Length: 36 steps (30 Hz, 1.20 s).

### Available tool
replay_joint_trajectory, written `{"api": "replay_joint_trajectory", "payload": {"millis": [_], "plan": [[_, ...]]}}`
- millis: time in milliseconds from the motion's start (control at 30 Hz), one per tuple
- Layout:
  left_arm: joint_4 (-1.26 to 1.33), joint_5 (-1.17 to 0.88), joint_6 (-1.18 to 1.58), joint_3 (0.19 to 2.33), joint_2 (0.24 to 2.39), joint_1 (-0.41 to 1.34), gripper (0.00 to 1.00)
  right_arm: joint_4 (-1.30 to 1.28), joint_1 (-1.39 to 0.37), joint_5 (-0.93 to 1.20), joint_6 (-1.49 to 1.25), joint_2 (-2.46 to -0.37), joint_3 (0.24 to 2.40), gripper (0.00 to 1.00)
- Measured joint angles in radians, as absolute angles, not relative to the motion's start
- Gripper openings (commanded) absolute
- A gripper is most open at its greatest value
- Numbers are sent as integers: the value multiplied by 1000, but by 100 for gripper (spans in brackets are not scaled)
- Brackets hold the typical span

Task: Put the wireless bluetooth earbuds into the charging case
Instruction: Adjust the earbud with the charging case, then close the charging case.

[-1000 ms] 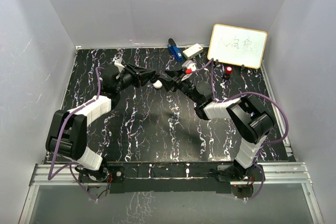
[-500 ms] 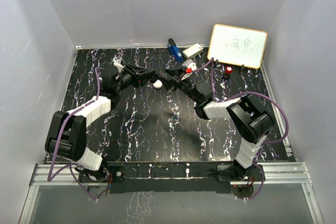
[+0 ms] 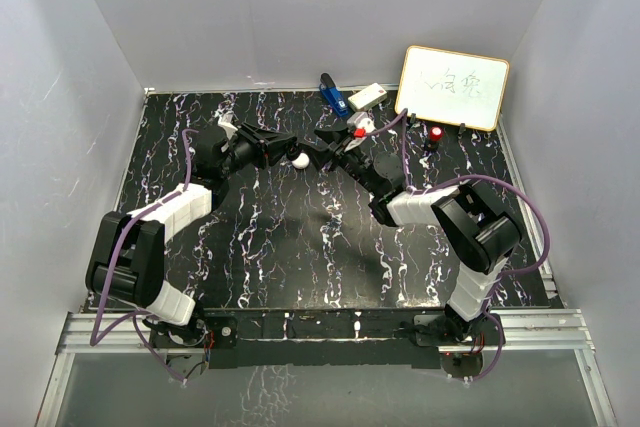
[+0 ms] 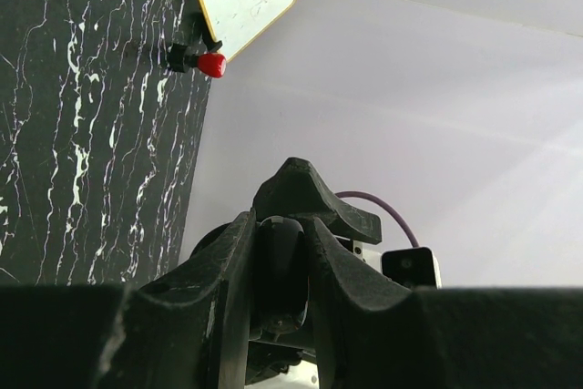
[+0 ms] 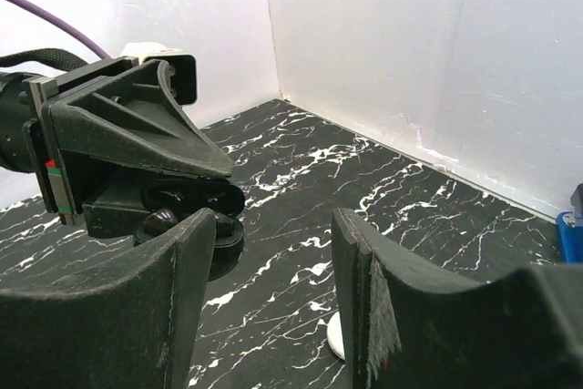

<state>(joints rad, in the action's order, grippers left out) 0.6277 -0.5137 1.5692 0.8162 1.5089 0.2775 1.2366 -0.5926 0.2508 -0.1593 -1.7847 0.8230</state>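
My left gripper (image 3: pixel 280 145) is shut on a black open clamshell case (image 5: pixel 196 202), held above the table. Two dark glossy earbuds (image 5: pixel 162 220) sit in its lower half. In the left wrist view the black case (image 4: pixel 281 271) fills the gap between the left gripper's (image 4: pixel 282 252) fingers. A small round white puck-like case (image 3: pixel 299 159) lies on the table between the two grippers. It shows partly under the right finger in the right wrist view (image 5: pixel 335 336). My right gripper (image 3: pixel 320 152) is open and empty (image 5: pixel 273 225), facing the left gripper.
A whiteboard (image 3: pixel 453 87) leans at the back right with a red-topped knob (image 3: pixel 437 133) in front of it. A blue object (image 3: pixel 333 94) and a cream box (image 3: pixel 367 97) lie at the back edge. White walls enclose the black marbled table (image 3: pixel 300 247).
Both grippers have stayed almost still. The white puck has stayed in place.
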Motion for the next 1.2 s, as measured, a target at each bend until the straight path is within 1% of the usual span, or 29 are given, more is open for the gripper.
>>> {"api": "replay_joint_trajectory", "payload": {"millis": [133, 200, 333, 467, 600, 733, 900, 1200], "plan": [[628, -513, 1569, 816, 1509, 278, 0, 1218, -591, 221, -159, -1770, 812, 54], [627, -512, 1570, 816, 1509, 278, 0, 1191, -588, 205, -157, -1742, 796, 56], [615, -474, 1576, 816, 1508, 279, 0, 1167, -585, 193, -137, -1658, 739, 56], [580, -385, 1596, 807, 1495, 284, 0, 1144, -594, 160, -92, -1583, 684, 55], [553, -227, 1643, 770, 1458, 312, 0, 1082, -641, 78, -17, -1575, 682, 55], [524, -81, 1694, 762, 1444, 364, 0, 1069, -717, -33, 75, -1604, 680, 57], [488, 59, 1753, 762, 1444, 423, 0, 1072, -789, -131, 167, -1714, 698, 59], [433, 176, 1805, 789, 1451, 492, 0, 1085, -820, -210, 231, -1806, 771, 63]]}}
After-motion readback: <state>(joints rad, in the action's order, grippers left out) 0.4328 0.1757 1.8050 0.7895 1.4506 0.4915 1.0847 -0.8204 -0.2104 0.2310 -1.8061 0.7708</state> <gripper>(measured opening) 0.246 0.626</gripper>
